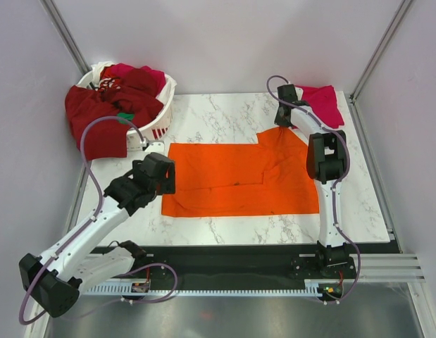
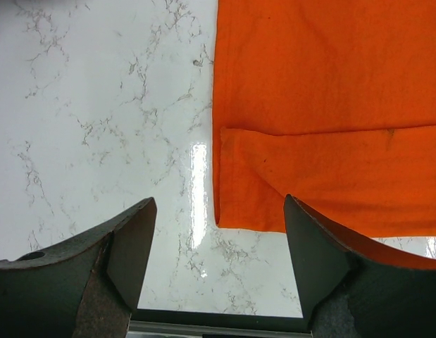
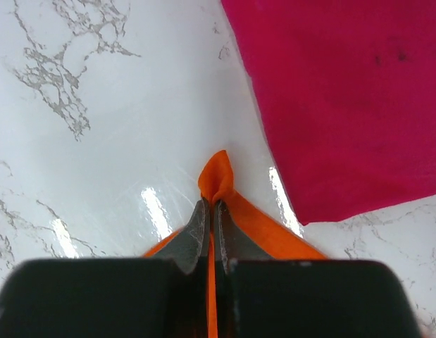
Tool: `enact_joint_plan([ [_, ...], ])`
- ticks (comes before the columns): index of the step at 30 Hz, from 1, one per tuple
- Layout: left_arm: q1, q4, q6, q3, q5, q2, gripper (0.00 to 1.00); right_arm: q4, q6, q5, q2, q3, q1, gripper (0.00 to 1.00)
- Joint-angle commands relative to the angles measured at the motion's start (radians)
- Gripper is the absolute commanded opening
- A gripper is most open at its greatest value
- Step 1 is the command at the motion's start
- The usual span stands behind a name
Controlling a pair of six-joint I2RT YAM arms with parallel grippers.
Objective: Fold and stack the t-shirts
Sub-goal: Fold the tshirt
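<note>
**Orange shirt flat on marble, right gripper pinching its far-right corner**

- White marble table [image 1: 225, 113] carries everything.
- Orange t-shirt [image 1: 232, 179] is spread roughly flat mid-table as a wide rectangle. It has a raised step on the far-right side and a few wrinkles right of centre. The left wrist view shows a folded-over layer near its left edge.
- White slotted basket [image 1: 160, 128] sits at the far-left corner of the table, stuffed with shirts. A dark red shirt [image 1: 98, 123] spills over its left rim and hangs down the side. Crimson cloth [image 1: 136, 76] is piled on top, and a green scrap [image 1: 126, 116] pokes out near the front rim.
- Magenta-pink shirt [image 1: 323, 104] lies flat at the far-right corner of the table, close to the orange shirt's far-right corner but not touching it.
- Left gripper [image 2: 218, 211] is at the orange shirt's left edge with its fingers spread wide. The shirt's near-left corner shows between them in the wrist view. Nothing is gripped, and the fingertips are well above the table.
- Right gripper [image 3: 210, 211] is reached out to the far side with its fingers pressed together on the orange shirt's far-right corner. A small peak of orange cloth sticks up past the fingertips, lifted just off the marble. The magenta shirt's edge lies just to the right of it.
</note>
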Motion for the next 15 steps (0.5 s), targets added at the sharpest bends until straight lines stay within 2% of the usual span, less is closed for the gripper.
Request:
enact_joint_plan([
  [1, 0.004, 0.032, 0.025, 0.012, -0.03, 0.026, 0.8, -0.011, 0.005, -0.052, 0.0, -0.027, 0.0, 0.0],
  [3, 0.007, 0.032, 0.018, 0.04, -0.051, 0.075, 0.8, -0.009, 0.003, -0.078, -0.032, -0.055, 0.001, 0.0],
  [5, 0.023, 0.031, -0.001, 0.075, -0.046, 0.13, 0.85, 0.002, 0.005, -0.098, -0.081, -0.101, 0.001, 0.0],
  [8, 0.09, 0.037, -0.007, 0.178, 0.022, 0.294, 0.85, 0.021, 0.015, -0.118, -0.161, -0.16, 0.006, 0.0],
  [9, 0.121, 0.038, -0.007, 0.239, 0.051, 0.398, 0.84, 0.025, 0.022, -0.126, -0.181, -0.205, 0.006, 0.0],
  [15, 0.188, 0.104, 0.011, 0.458, 0.091, 0.702, 0.81, 0.104, 0.038, -0.198, -0.362, -0.433, 0.01, 0.0],
])
